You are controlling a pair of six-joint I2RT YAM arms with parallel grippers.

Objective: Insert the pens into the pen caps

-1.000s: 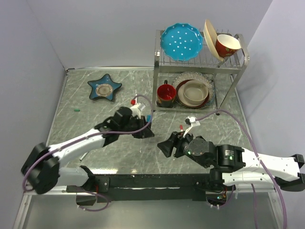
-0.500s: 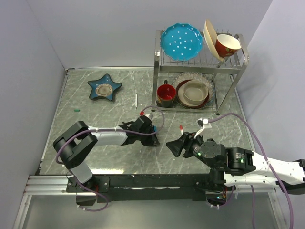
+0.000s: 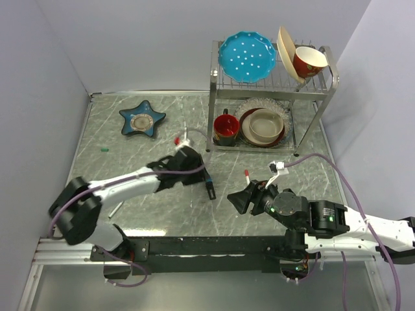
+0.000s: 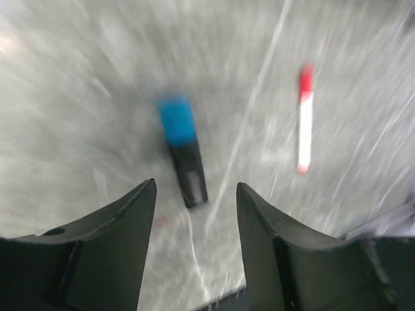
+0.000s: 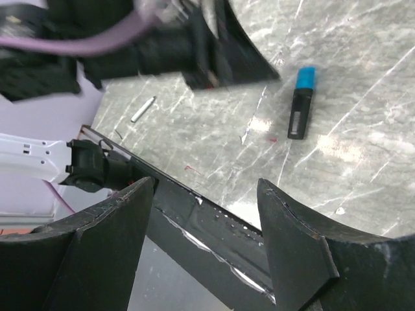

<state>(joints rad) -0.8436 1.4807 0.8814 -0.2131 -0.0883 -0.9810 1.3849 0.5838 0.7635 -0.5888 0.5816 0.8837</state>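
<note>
A black marker with a blue end [image 3: 209, 188] lies free on the marble table, just right of my left gripper [image 3: 196, 173]. In the left wrist view the marker [image 4: 184, 155] lies ahead of the open left gripper [image 4: 196, 188], touching neither finger. A white pen with a red tip [image 4: 304, 126] lies to its right, also seen from above [image 3: 247, 176]. My right gripper [image 3: 240, 198] hovers open and empty near the front edge [image 5: 206, 188], and its camera sees the marker [image 5: 300, 111]. A tiny teal cap [image 3: 104, 149] sits far left.
A grey pen [image 3: 115, 208] lies near the front left [image 5: 143, 109]. A thin white pen [image 3: 185, 133] lies behind the left wrist. A blue star dish [image 3: 142, 119] sits at the back left, and a dish rack [image 3: 272, 91] with plates and cups at the back right.
The left gripper has opened and let go of the marker, which now lies on the table. The left arm has come down a little and turned. The right arm holds still.
</note>
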